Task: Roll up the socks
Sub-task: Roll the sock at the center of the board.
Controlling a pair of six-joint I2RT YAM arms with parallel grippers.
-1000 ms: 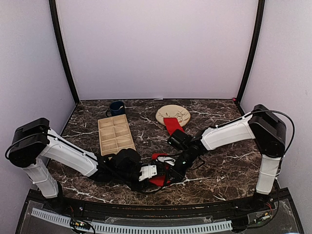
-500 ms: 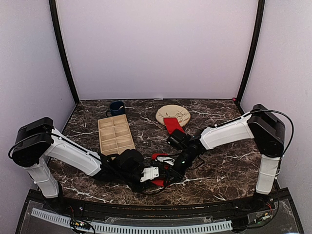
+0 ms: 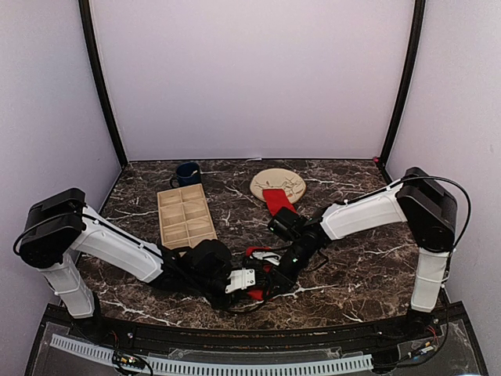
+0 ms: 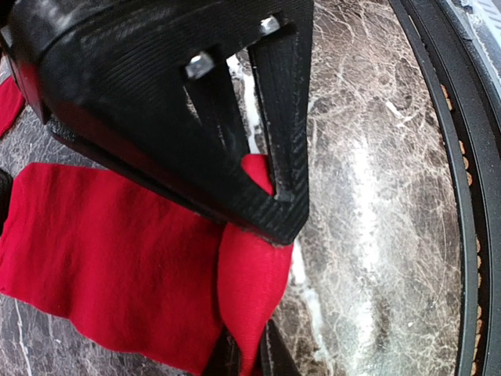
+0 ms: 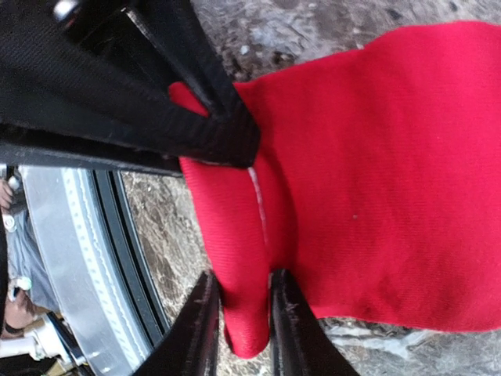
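- Dark marbled counter (image 3: pixel 368 266): two red socks (image 5: pixel 391 196), one plate (image 3: pixel 282 178), one tray (image 3: pixel 186 215), one mug (image 3: pixel 188 172).
- Near sock (image 3: pixel 255 294) lies at 6 o'clock; far sock (image 3: pixel 276 200) overlaps the plate's 6 o'clock rim.
- Both arms reach low, meeting there; left claw (image 3: pixel 252 283) pinches a fold of the near sock, right claw is opening to let go of its fold.

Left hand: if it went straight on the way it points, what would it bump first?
The left hand is pinching the red sock, so that comes first; then probably the counter.

Soft even overhead light, faint shadows, wrist views blurred up close
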